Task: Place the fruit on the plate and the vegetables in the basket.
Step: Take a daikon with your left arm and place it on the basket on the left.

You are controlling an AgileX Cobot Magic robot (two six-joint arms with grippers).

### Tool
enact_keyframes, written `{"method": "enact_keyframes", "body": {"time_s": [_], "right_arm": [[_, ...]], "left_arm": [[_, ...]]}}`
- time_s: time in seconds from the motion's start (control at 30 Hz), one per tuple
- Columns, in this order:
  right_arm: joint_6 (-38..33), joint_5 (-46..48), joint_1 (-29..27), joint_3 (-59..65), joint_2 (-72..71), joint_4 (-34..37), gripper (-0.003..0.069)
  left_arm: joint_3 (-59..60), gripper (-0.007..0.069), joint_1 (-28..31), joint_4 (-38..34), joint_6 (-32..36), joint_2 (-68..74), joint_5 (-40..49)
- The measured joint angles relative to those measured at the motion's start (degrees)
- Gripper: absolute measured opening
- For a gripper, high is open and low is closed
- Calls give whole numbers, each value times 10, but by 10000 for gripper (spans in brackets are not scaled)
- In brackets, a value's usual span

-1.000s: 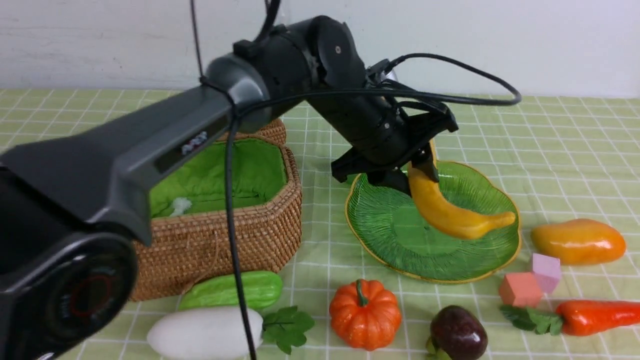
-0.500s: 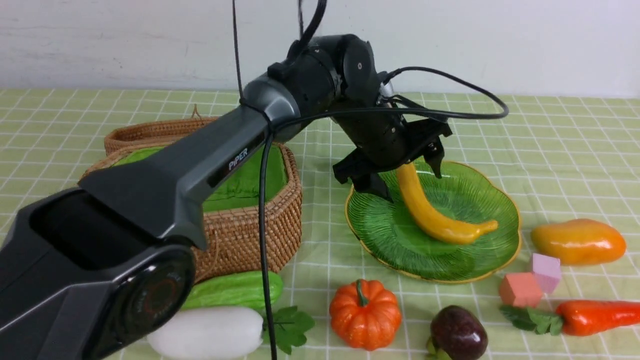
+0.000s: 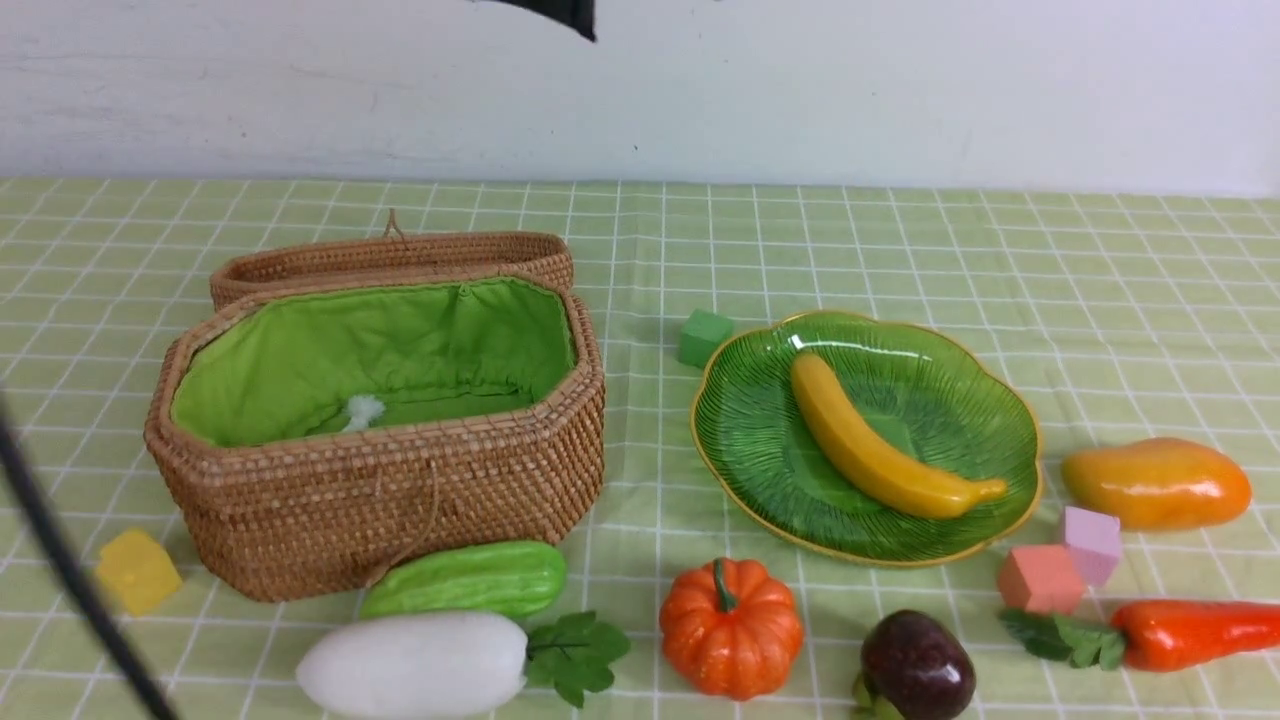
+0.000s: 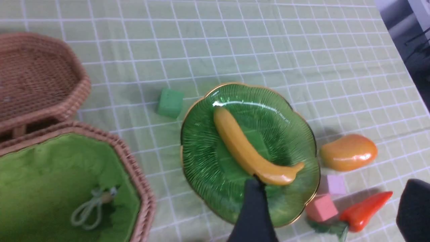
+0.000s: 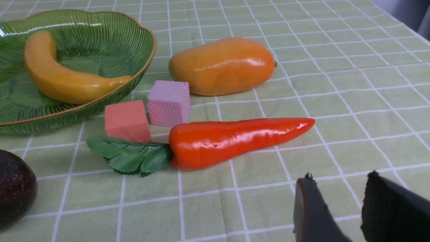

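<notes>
The yellow banana (image 3: 880,440) lies across the green plate (image 3: 760,430), free of any grip. From high above, my left gripper (image 4: 333,181) looks down on the plate (image 4: 208,161), open and empty. The mango (image 3: 1155,483) and the carrot (image 3: 1190,632) lie right of the plate. The dark purple fruit (image 3: 915,665) and pumpkin (image 3: 730,625) sit in front of it. Cucumber (image 3: 465,580) and white radish (image 3: 410,665) lie before the open basket (image 3: 400,480). Low over the cloth near the carrot (image 5: 235,139), my right gripper (image 5: 339,176) is open with nothing in it.
Foam blocks dot the cloth: green (image 3: 703,337) behind the plate, yellow (image 3: 138,570) left of the basket, pink (image 3: 1092,540) and salmon (image 3: 1038,578) between plate and carrot. The basket's lid (image 3: 390,255) lies open behind it. A dark cable (image 3: 60,570) crosses the lower left.
My left gripper opened and let go of the banana, which now rests on the plate. The left arm rose and drew back out of the front view.
</notes>
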Motion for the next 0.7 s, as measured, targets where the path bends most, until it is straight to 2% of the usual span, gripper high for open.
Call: {"method": "enact_keyframes", "body": {"time_s": [0.3,0.47,0.6,0.7], "right_arm": [[0,0,0,0,0,0,242],[0,0,0,0,0,0,242],[0,0,0,0,0,0,242],[0,0,0,0,0,0,242]], "left_arm": [[412,477,0,52,19,-216,-3],[606,467,0,54,49,-235,-106],[701,465,0,54,207,-219,-167],[723,465,0,54,366,-204,-178]]}}
